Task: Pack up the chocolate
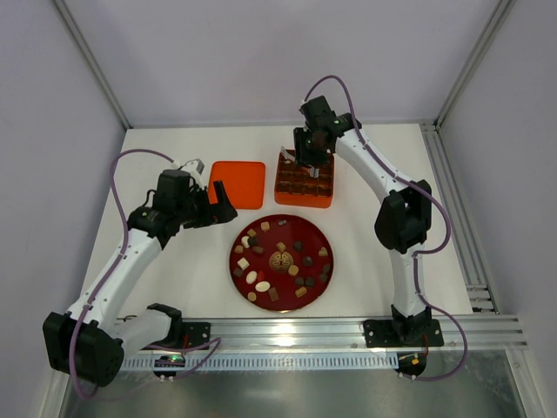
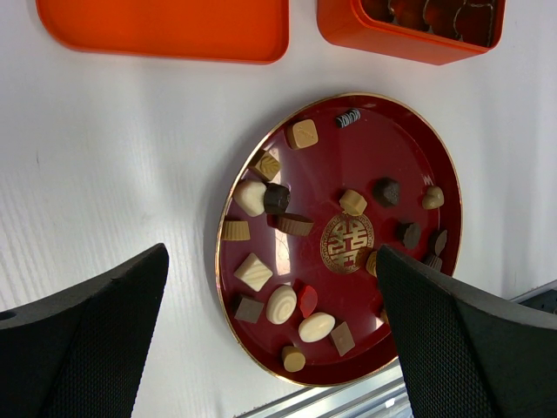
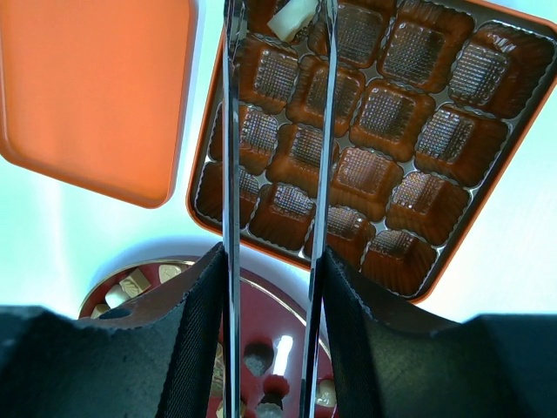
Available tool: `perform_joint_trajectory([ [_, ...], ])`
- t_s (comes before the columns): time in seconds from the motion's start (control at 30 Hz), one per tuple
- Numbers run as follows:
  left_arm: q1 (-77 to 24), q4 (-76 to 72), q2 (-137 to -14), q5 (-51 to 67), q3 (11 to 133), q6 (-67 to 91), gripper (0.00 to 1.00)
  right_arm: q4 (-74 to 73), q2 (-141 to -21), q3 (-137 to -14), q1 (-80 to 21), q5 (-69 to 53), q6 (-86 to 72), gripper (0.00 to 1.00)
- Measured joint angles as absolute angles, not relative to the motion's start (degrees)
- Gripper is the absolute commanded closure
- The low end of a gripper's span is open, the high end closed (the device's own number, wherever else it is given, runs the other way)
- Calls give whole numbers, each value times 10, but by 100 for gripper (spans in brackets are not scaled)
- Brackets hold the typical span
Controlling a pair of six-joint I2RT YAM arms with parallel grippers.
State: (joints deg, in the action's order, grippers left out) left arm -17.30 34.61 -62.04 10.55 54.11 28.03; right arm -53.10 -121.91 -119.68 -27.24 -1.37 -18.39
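Several chocolates (image 1: 262,286), dark brown, tan and cream-white, lie scattered on the dark red plate (image 1: 305,231); they also show in the left wrist view (image 2: 316,326). My left gripper (image 1: 218,209) is open and empty, hovering behind the plate's left side (image 2: 270,261). My right gripper (image 1: 309,157) is shut on metal tongs (image 3: 228,131) and holds them over the orange gridded tray (image 3: 383,113). A white chocolate (image 3: 291,19) sits between the tong blades at a far corner cell. I cannot tell whether the blades touch it.
The orange lid (image 1: 237,184) lies flat left of the tray, behind the plate. The tray's other brown cells look empty. An aluminium rail (image 1: 348,331) runs along the table's near edge. White walls and frame posts enclose the table.
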Motion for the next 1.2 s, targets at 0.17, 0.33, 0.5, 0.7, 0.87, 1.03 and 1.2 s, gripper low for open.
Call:
perform_joint_trajectory([
  [0.17, -173, 346, -620, 105, 541, 280, 0, -530, -1207, -1183, -272, -13, -183, 53],
  [0.33, -173, 346, -620, 105, 541, 280, 0, -523, -1117, -1078, -276, -11, -183, 53],
  [0.5, -173, 346, -620, 106, 541, 280, 0, -523, -953, -937, -311, 2, -184, 53],
  [0.7, -173, 346, -620, 106, 541, 280, 0, -532, -786, -793, -386, 2, -207, 53],
  [0.87, -173, 346, -620, 107, 541, 280, 0, -545, -757, -723, -444, 3, -234, 53],
  [1.03, -173, 346, -620, 107, 541, 280, 0, -550, -773, -707, -486, 3, -246, 54],
  [1.2, -173, 346, -620, 107, 541, 280, 0, -548, -783, -707, -496, 2, -248, 56],
])
